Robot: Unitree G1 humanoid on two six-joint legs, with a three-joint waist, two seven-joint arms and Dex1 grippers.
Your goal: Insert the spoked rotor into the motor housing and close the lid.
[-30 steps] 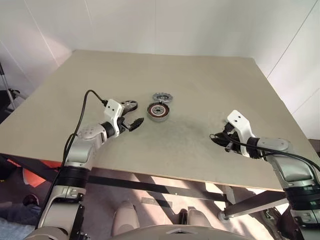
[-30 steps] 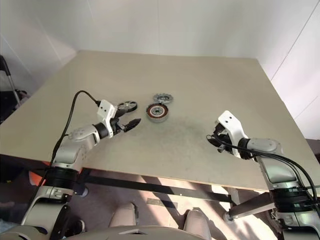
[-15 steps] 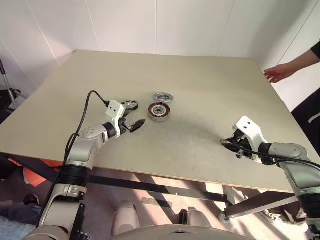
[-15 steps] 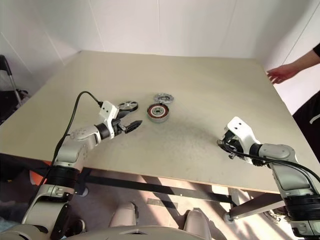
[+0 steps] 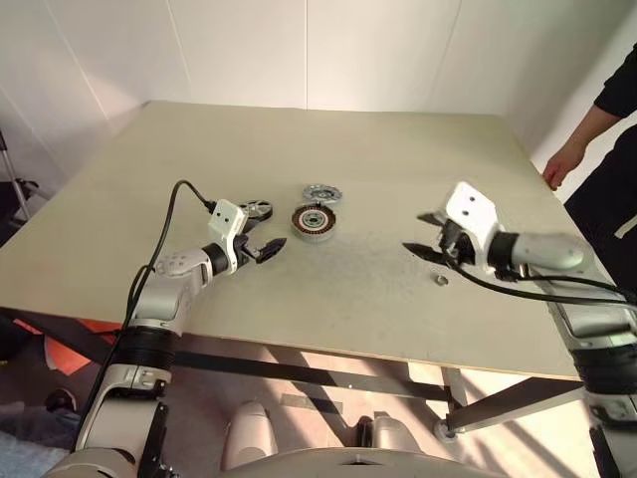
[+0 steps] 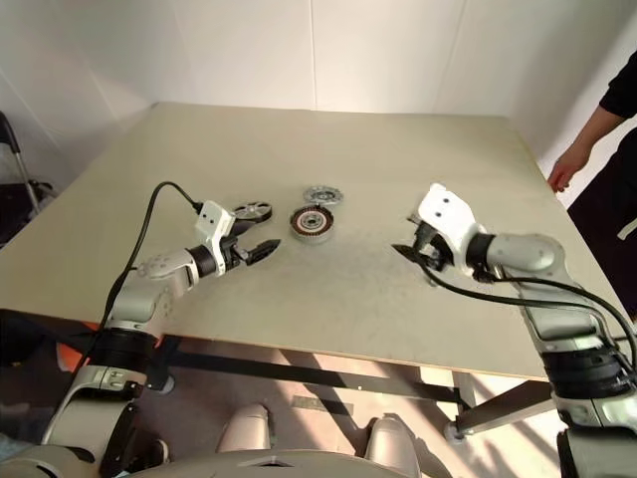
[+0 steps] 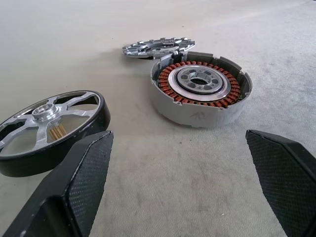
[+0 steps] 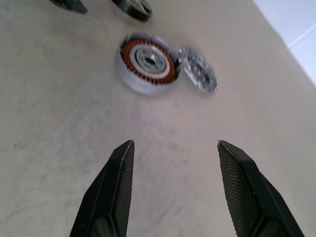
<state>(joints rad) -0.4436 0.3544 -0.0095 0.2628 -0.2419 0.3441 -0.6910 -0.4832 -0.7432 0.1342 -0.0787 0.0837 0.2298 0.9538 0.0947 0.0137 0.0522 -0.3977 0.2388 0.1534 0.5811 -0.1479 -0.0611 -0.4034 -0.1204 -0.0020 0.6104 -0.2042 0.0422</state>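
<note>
While my left gripper (image 5: 267,249) waits wide open and empty beside the spoked rotor (image 7: 47,126) (at its 7 o'clock), my right gripper (image 6: 413,253) has lifted, empty fingers parting, toward the motor housing (image 5: 314,222).

- The motor housing (image 7: 201,89) sat mid-table with the lid (image 7: 158,48) leaning against its far rim; no gap between them.
- The spoked rotor (image 7: 49,129) lay just beside, bare table (image 5: 378,159) between it and the housing.
- A small object (image 5: 441,280) lay near my right gripper.
</note>
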